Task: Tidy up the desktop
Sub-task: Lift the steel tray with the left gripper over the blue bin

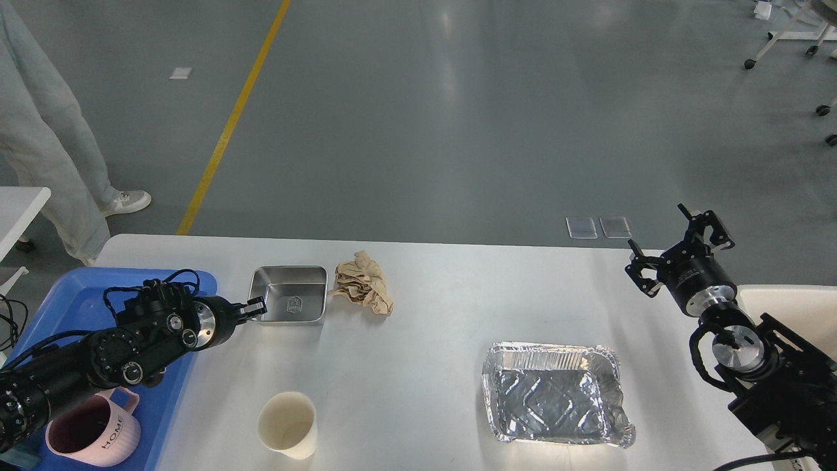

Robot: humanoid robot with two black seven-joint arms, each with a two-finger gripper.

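The desktop (431,340) is the wide white-grey table. On it are a small steel tray (289,302), a crumpled brown paper (361,282), a paper cup (287,423) and a foil tray (556,391). My left gripper (255,306) is at the steel tray's near left corner, touching its rim. Its dark fingers are closed on the rim, clamping it. My right gripper (677,245) is open and empty, raised over the desktop's far right edge.
A blue plastic tray (78,294) at the left holds a pink mug (91,432). A small white side table (19,203) and a person's legs (59,131) are at the far left. A cream bin (794,304) is at the right.
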